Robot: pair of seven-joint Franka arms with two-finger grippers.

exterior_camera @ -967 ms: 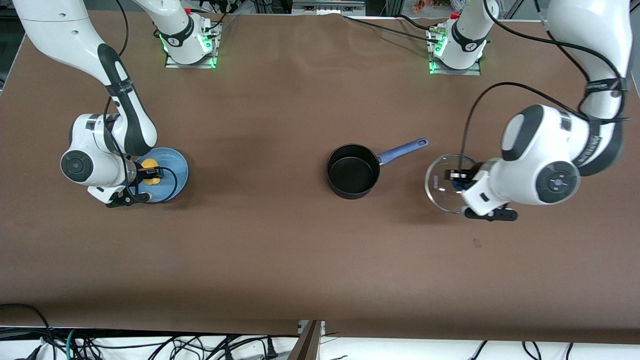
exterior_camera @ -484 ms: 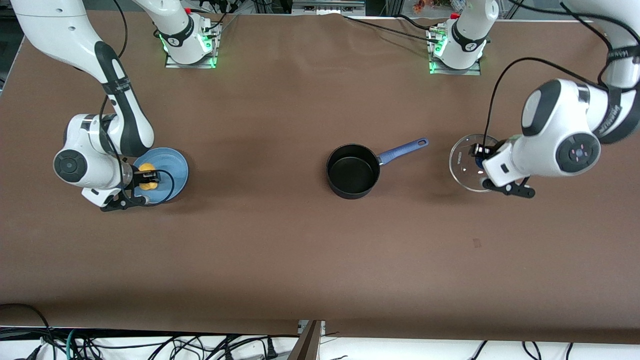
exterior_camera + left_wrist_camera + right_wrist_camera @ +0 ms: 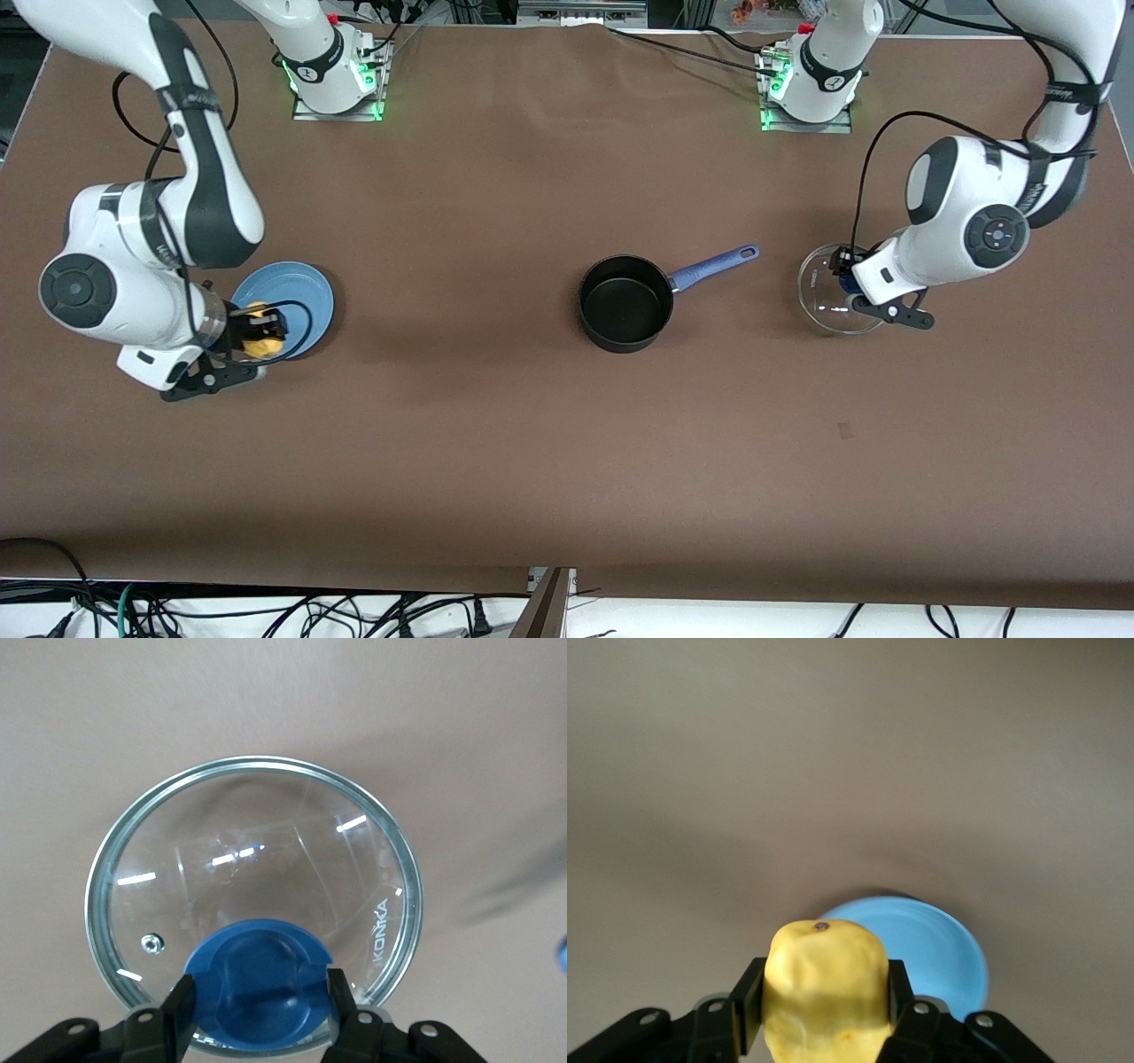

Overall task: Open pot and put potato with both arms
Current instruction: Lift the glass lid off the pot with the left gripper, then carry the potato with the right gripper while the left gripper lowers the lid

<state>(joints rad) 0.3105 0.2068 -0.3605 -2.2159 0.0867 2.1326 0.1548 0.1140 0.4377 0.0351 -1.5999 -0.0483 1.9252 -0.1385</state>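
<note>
The black pot (image 3: 625,306) stands open in the middle of the table, its blue handle (image 3: 714,266) pointing toward the left arm's end. My left gripper (image 3: 848,282) is shut on the blue knob (image 3: 257,983) of the glass lid (image 3: 828,297), which hangs low over the table past the handle's tip. In the left wrist view the gripper (image 3: 257,1010) clamps the knob from both sides, above the lid (image 3: 257,859). My right gripper (image 3: 259,333) is shut on the yellow potato (image 3: 257,341) above the blue plate's edge. The right wrist view shows that gripper (image 3: 824,1010) with the potato (image 3: 824,983) between its fingers.
A flat blue plate (image 3: 297,292) lies at the right arm's end of the table, also seen as the plate (image 3: 943,948) below the potato. Both arm bases (image 3: 332,75) (image 3: 811,84) stand along the table's back edge. Cables hang off the front edge.
The left arm carried the lid away from the pot toward its own end and lowered it. The right gripper rose with the potato, lifting it off the plate.
</note>
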